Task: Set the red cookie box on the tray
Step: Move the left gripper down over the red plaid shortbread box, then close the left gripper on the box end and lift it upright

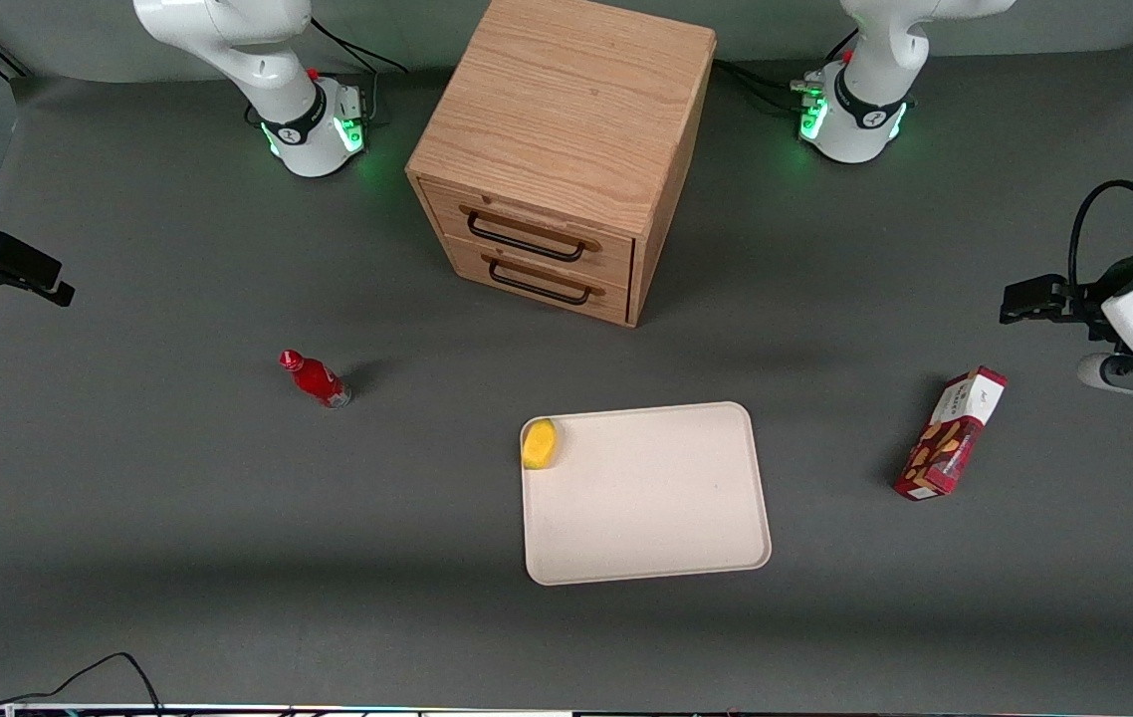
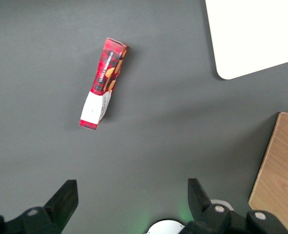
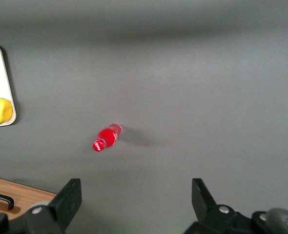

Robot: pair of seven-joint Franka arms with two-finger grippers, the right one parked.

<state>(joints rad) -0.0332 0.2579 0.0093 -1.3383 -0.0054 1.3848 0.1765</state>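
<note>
The red cookie box point(image 1: 952, 434) lies flat on the grey table toward the working arm's end, apart from the tray. It also shows in the left wrist view point(image 2: 104, 84), white label patch at one end. The cream-white tray point(image 1: 656, 498) lies in the middle of the table nearer the front camera; one corner shows in the left wrist view point(image 2: 251, 34). My left gripper point(image 1: 1024, 299) hangs high above the table, a little farther from the front camera than the box. In the left wrist view the gripper point(image 2: 133, 195) is open and empty, not touching the box.
A yellow lemon point(image 1: 539, 444) sits in a tray corner. A small red bottle point(image 1: 316, 379) lies toward the parked arm's end. A wooden two-drawer cabinet point(image 1: 566, 149) stands farther from the front camera than the tray; its edge shows in the left wrist view point(image 2: 278, 170).
</note>
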